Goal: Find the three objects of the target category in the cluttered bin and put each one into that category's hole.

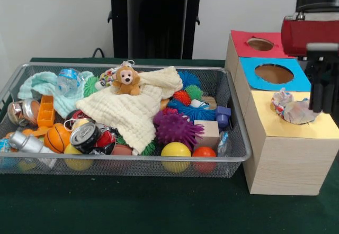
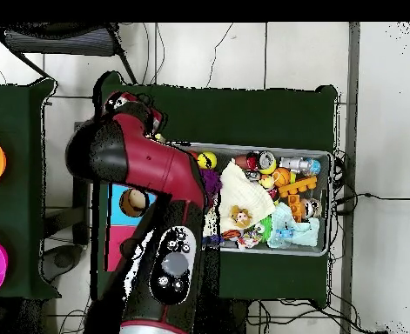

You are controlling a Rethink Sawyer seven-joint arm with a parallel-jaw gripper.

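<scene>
I see the gripper (image 1: 323, 93) hanging at the right edge of the yellow box top (image 1: 296, 128), just beside the crumpled wrapper (image 1: 290, 108) lodged in that hole. I cannot tell how its jaws stand. The wire bin (image 1: 238, 138) lies well left, with open room above it.

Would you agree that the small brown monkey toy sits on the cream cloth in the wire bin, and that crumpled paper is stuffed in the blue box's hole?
Not quite. The crumpled paper sits in the yellow box's hole, not the blue box's, whose hole is open. The front view shows this. The monkey toy does sit on the cream cloth in the wire bin.
</scene>
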